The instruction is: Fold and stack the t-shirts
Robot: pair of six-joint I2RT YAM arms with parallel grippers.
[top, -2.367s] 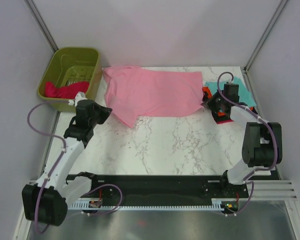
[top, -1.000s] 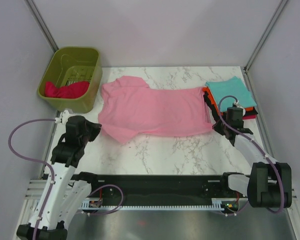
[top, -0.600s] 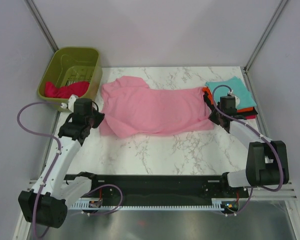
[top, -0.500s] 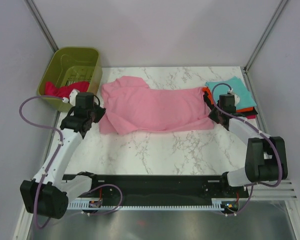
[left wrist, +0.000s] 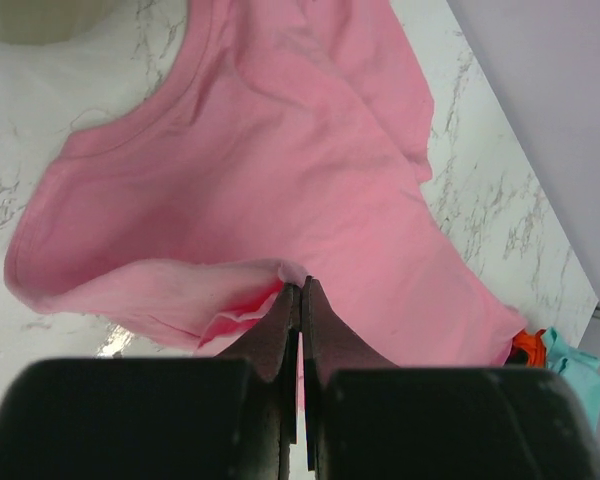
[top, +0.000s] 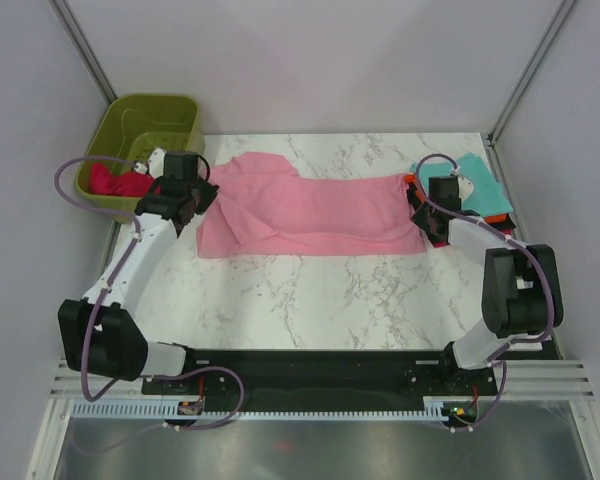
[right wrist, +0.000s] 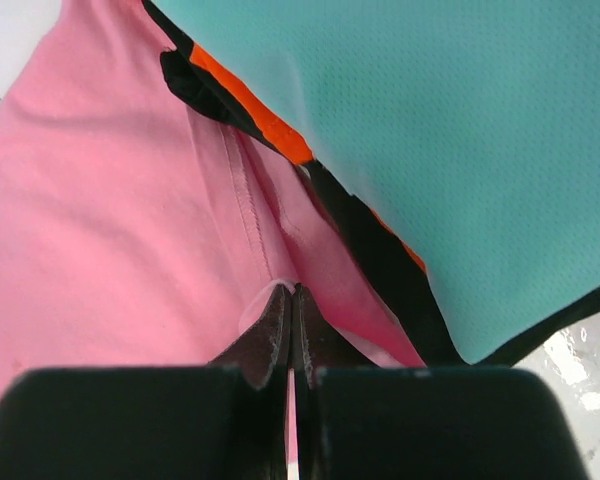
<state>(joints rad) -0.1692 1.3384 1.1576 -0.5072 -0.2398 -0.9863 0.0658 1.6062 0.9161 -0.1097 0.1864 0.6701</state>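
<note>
The light pink t-shirt [top: 310,210] lies across the back of the marble table, its near edge folded up over itself. My left gripper [top: 206,196] is shut on the shirt's left edge [left wrist: 270,275]. My right gripper [top: 418,205] is shut on its right hem [right wrist: 265,300], next to the stack of folded shirts: teal [top: 480,190] on top, then orange [right wrist: 250,105] and black [right wrist: 370,255]. A crimson shirt [top: 115,182] lies in the basket. No magenta shirt shows.
The olive-green basket [top: 140,115] stands at the back left, right behind my left arm. Bare marble [top: 320,300] stretches in front of the pink shirt. Frame posts and grey walls close in both sides.
Both grippers have carried the pink shirt's near edge away from me, folding it up over the shirt's body. The shirt now looks narrower front to back.
</note>
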